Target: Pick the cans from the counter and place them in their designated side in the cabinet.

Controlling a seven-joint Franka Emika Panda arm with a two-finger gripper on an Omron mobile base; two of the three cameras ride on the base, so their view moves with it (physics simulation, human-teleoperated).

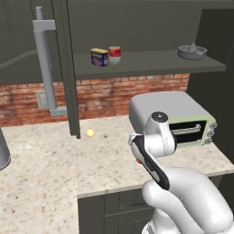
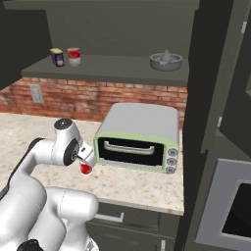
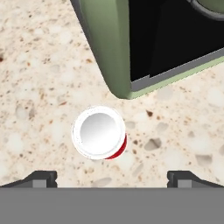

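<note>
A bright red can (image 3: 99, 132) with a white rim stands upright on the beige speckled counter (image 3: 39, 87), close to the front corner of the toaster oven. My gripper (image 3: 112, 177) hangs straight above it, open, with its fingertips (image 3: 41, 178) spread wider than the can and not touching it. From the right base view the red can (image 2: 86, 169) shows just under the gripper (image 2: 88, 159). A silver-grey can with a red band (image 1: 114, 54) stands on the cabinet shelf (image 1: 151, 64), toward its left end, beside a blue-and-yellow tin (image 1: 99, 57).
The grey-and-green toaster oven (image 2: 137, 137) sits right of the red can, very close to it. A grey juicer (image 1: 192, 51) rests at the shelf's right end. The open cabinet door with its bar handle (image 1: 45, 68) hangs left. A small yellow ball (image 1: 91, 133) lies near the wall.
</note>
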